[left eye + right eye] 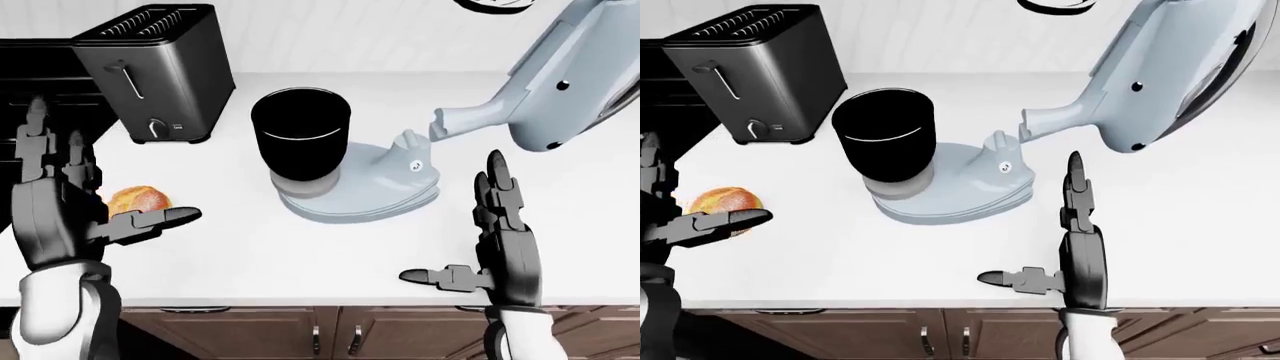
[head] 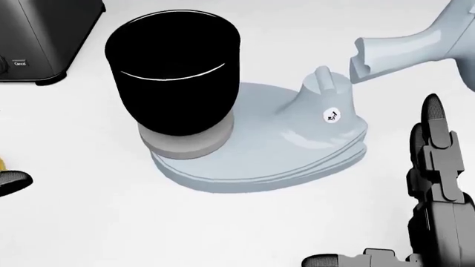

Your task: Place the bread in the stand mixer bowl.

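The bread (image 1: 139, 201), a golden-brown roll, lies on the white counter (image 1: 300, 247) at the left of the left-eye view. My left hand (image 1: 95, 199) is open beside it, its thumb reaching out just below the roll and its fingers upright to the roll's left. The black mixer bowl (image 1: 300, 142) sits on the pale blue stand mixer base (image 1: 375, 187), and the mixer head (image 1: 560, 82) is tilted up at the right. Below the mixer my right hand (image 1: 485, 240) is open, fingers upright and thumb pointing left, holding nothing.
A dark toaster (image 1: 160, 71) stands at the upper left, close to the bowl. The counter's near edge runs above brown cabinet doors (image 1: 330, 334) along the bottom. A black surface (image 1: 40, 82) lies left of the toaster.
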Robot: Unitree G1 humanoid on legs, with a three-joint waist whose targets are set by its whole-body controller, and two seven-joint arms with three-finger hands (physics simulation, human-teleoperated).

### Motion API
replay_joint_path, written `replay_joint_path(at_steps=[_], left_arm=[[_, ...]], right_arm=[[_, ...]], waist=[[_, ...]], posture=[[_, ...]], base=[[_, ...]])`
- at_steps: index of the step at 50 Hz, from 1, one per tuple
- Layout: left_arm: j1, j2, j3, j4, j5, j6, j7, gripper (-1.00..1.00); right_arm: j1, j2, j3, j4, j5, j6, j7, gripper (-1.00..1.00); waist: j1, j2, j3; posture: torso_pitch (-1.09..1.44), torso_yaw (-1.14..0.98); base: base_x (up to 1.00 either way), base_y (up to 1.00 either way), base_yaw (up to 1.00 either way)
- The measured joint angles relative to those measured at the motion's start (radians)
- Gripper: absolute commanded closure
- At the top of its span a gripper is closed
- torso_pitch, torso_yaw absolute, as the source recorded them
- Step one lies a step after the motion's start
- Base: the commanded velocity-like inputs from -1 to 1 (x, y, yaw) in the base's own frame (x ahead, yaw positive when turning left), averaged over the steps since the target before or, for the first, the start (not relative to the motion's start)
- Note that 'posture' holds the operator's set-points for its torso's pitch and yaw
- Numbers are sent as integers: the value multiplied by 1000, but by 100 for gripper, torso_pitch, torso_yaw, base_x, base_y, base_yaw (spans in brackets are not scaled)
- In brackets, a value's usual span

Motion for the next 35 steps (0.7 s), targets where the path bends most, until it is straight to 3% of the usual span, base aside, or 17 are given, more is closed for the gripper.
replay_joint_path(at_steps=[11,35], left_arm=[[6,57,19,308,79,-153,-32,-100],[26,84,35,475,154,-287,-74,-100]], right_arm=[[-8,-2,11,-5,-6,7,-4,-100],[-2,-3,17,-11,-14,5,-1,-100]], waist=[[-1,1,2],[-4,12,-7]], posture=[[0,0],[0,0]], base=[[0,0,0],[0,0,0]])
